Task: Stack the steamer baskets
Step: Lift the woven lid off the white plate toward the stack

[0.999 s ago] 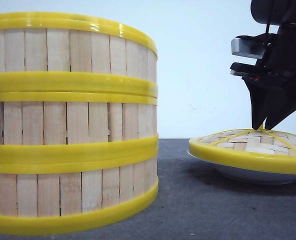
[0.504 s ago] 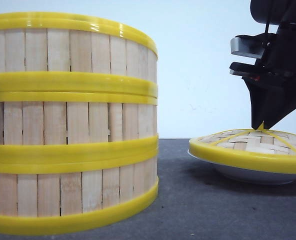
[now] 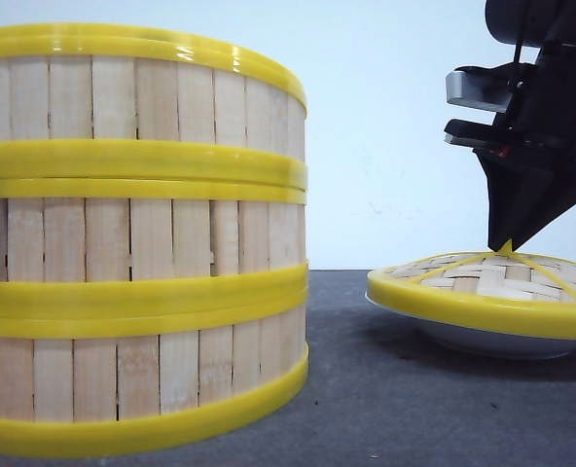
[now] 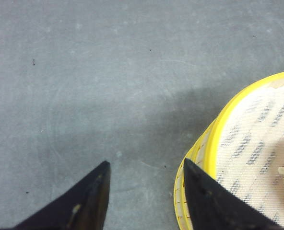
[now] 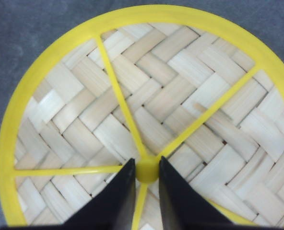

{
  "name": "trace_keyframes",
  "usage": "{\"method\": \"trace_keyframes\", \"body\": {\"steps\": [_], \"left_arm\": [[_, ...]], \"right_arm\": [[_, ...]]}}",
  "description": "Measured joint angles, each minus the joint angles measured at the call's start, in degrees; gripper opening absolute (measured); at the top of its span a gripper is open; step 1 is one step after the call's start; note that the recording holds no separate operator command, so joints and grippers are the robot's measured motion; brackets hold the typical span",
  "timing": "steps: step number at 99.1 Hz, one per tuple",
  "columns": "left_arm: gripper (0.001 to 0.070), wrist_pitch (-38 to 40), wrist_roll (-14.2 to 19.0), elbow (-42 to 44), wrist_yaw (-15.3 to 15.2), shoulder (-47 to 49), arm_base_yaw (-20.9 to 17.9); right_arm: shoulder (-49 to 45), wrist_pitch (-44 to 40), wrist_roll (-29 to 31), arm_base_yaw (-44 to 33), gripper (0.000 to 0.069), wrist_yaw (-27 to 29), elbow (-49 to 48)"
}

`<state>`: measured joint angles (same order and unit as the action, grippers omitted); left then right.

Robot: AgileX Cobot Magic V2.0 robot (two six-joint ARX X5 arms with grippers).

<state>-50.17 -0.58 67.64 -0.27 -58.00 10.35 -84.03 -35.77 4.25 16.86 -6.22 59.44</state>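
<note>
Front view: three steamer baskets [image 3: 137, 238] already stacked in one column on the worktop [image 3: 385, 409], left side, rims seated flush, no visible lean. Well apart on the right: domed lid [image 3: 463, 282] sitting on a white plate [image 3: 483, 341], right tool [image 3: 508, 243] down on its centre.

Right wrist view: tool tips clenched either side of the small yellow knob [image 5: 147, 171], touching it on both sides. Grasping the lid by the knob only, and only at the very tips.

Left wrist view: left tool [image 4: 147, 167] released, jaws spread, holding nothing, hanging over bare worktop just beside the top basket's rim [image 4: 218, 129]. Mesh liner visible inside, plus something pale at the frame edge; cannot tell what.

Risks from here, as judged:
- Shallow tip pinch on a smooth round knob. Likely to slip out or let the lid swing and tilt on lift.
- Lid rim overlapping the plate. Could drag or rock the plate if raised off-vertical.
- Wide lid over a tall stack. Off-centre landing would catch a rim and leave it cocked, or shove the top basket sideways.
- Left tool close to the top rim. Any inward drift could nudge the column out of line.
- Clearance: needs carrying above the stack's top rim, else a side hit.
</note>
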Motion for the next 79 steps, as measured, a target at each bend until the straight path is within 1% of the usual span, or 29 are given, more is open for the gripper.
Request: {"method": "trace_keyframes", "body": {"steps": [12,21,46,57,70,79], "left_arm": [[0.0286,0.0,0.0,0.0,0.0,0.0,0.0],[0.0286,0.0,0.0,0.0,0.0,0.0,0.0],[0.0286,0.74,-0.02,0.0,0.0,0.0,-0.04],[0.0286,1.22,-0.02,0.0,-0.04,0.0,-0.37],[0.0277,1.22,-0.02,0.0,-2.05,0.0,-0.52],[0.0275,1.33,-0.02,0.0,-2.75,0.0,-1.09]], "right_arm": [[0.52,-2.23,0.0,0.0,0.0052,0.02,1.22],[2.05,-5.25,-0.07,0.37,0.0051,0.11,4.15],[3.8,-16.2,-1.97,2.49,0.0051,-0.35,21.0],[3.78,-18.86,-2.45,4.48,0.0051,-3.56,28.2],[3.21,-21.59,-2.56,8.13,0.0051,-8.48,36.48],[1.84,-23.47,-2.58,11.69,0.0051,-9.14,41.22]]}}
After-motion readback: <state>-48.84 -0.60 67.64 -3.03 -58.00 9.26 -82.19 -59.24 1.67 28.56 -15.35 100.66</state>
